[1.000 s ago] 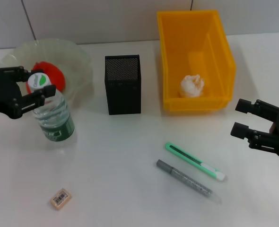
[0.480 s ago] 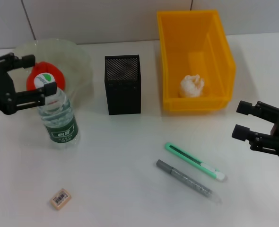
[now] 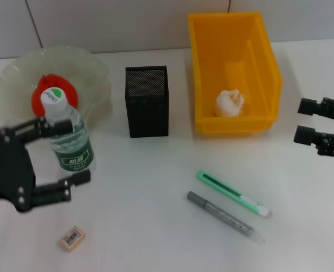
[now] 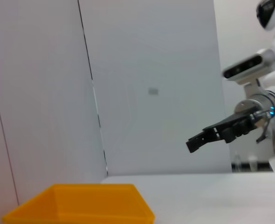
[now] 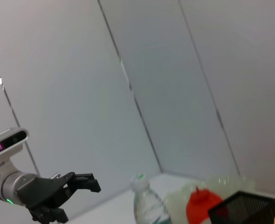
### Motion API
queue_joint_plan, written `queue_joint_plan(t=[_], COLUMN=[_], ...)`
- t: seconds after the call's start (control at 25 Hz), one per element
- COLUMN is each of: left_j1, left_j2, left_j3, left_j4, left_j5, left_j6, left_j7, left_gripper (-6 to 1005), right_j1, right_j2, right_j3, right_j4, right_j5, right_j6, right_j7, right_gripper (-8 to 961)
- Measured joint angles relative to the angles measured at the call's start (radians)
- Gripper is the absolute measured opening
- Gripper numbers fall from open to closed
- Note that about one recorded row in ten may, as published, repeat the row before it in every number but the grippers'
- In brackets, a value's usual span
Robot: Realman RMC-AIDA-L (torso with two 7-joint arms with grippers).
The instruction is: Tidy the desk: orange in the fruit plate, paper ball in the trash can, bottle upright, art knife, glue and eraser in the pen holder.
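Note:
The clear water bottle point(image 3: 69, 141) with a white and green cap stands upright in front of the glass fruit plate point(image 3: 20, 65), which holds the orange point(image 3: 62, 88). My left gripper point(image 3: 78, 152) is open and empty, near the bottle toward the front left. The paper ball point(image 3: 230, 103) lies in the yellow bin point(image 3: 268, 54). The green art knife point(image 3: 233, 194) and grey glue pen point(image 3: 221, 215) lie side by side at front centre. The eraser point(image 3: 72, 238) lies at front left. My right gripper point(image 3: 300, 120) is open and empty at the right.
The black mesh pen holder point(image 3: 147, 102) stands between plate and bin. The left wrist view shows the bin point(image 4: 81, 205) and the right gripper point(image 4: 207, 135). The right wrist view shows the bottle point(image 5: 144, 200), orange point(image 5: 200, 205) and left gripper point(image 5: 81, 184).
My left gripper has let go of the bottle, which now stands upright, and has drawn back toward the front. My right gripper has moved farther right and back.

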State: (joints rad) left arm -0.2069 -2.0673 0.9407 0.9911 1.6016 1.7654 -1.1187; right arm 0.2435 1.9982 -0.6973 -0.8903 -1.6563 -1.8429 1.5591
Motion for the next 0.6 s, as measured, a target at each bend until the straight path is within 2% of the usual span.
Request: queue_joint_plan(t=[0.04,0.08,0.12,0.24,0.28,0.32,0.44,0.48,0.6], left_j1=[0.000,-0.001,0.000,0.001,0.002,0.002,0.002,0.002,0.004], left_j2=[0.000,0.001,0.002,0.003,0.003,0.003,0.004,0.004,0.002], left_j3=[0.000,-0.004,-0.008,-0.011,-0.013,-0.013,-0.016,-0.016,-0.016], left_j4=[0.000,-0.059,-0.107,-0.211,-0.258,-0.258,-0.324,-0.343,-0.354], left_j5=[0.000,-0.004,-0.004,0.002,0.003,0.003,0.004,0.004,0.005], left_j6=[0.000,0.002,0.001,-0.008,-0.016,-0.016,-0.035,-0.044,-0.046], left_j7=[0.000,0.051,0.100,0.203,0.237,0.237,0.265,0.272,0.276], left_gripper=[811,811,811,811,811,811,811,811,811], right_j1=[0.000,0.022,0.022,0.081,0.124,0.124,0.193,0.234,0.268], right_j2=[0.000,0.004,0.004,0.009,0.010,0.010,0.010,0.009,0.008], right_j3=[0.000,-0.001,-0.001,-0.004,-0.012,-0.012,-0.050,-0.102,-0.161], right_j4=[0.000,-0.105,-0.105,-0.262,-0.339,-0.339,-0.452,-0.524,-0.578], right_j5=[0.000,-0.062,-0.062,-0.188,-0.264,-0.264,-0.386,-0.460,-0.541], right_j6=[0.000,-0.001,-0.001,-0.010,-0.030,-0.030,-0.068,-0.086,-0.093], right_j7=[0.000,0.108,0.108,0.284,0.388,0.388,0.549,0.642,0.723], right_gripper=[832,832,832,832,832,832,833,833,833])
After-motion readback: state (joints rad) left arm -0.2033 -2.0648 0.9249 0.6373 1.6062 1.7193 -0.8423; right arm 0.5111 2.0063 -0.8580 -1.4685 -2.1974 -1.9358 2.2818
